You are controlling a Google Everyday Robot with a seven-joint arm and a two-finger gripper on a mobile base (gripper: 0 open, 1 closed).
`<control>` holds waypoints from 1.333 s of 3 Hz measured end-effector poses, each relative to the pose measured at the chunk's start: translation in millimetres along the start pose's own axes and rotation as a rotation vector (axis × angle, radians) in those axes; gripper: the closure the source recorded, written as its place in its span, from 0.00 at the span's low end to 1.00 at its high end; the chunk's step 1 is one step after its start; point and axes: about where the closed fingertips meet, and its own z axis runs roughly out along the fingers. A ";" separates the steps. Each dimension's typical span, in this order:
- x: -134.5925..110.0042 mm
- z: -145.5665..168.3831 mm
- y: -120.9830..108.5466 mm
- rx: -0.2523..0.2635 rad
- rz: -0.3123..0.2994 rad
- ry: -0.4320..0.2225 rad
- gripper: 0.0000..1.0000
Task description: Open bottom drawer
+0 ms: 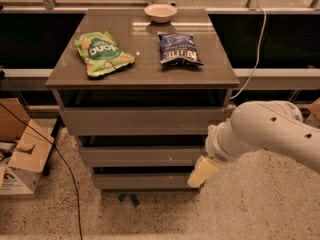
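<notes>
The bottom drawer (142, 181) is the lowest of three grey-brown, handleless fronts on the cabinet and sits flush, closed. My gripper (202, 172) is a cream-coloured tip on the white arm (272, 132) that reaches in from the right. It hangs just in front of the right end of the bottom drawer, close to its upper edge. The middle drawer front (142, 156) and the wide top drawer front (145, 121) are above it, both closed.
On the cabinet top (145, 66) lie a green snack bag (102, 53), a blue chip bag (178, 49) and a small white bowl (160, 12). Cardboard boxes (20, 151) and a black cable (65, 169) are on the floor at left. A white cord (257, 49) hangs at right.
</notes>
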 end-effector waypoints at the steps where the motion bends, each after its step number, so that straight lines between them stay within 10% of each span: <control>1: -1.4 2.1 1.5 0.010 0.005 0.021 0.00; 4: 6.5 95.1 24.2 0.041 0.096 -0.092 0.00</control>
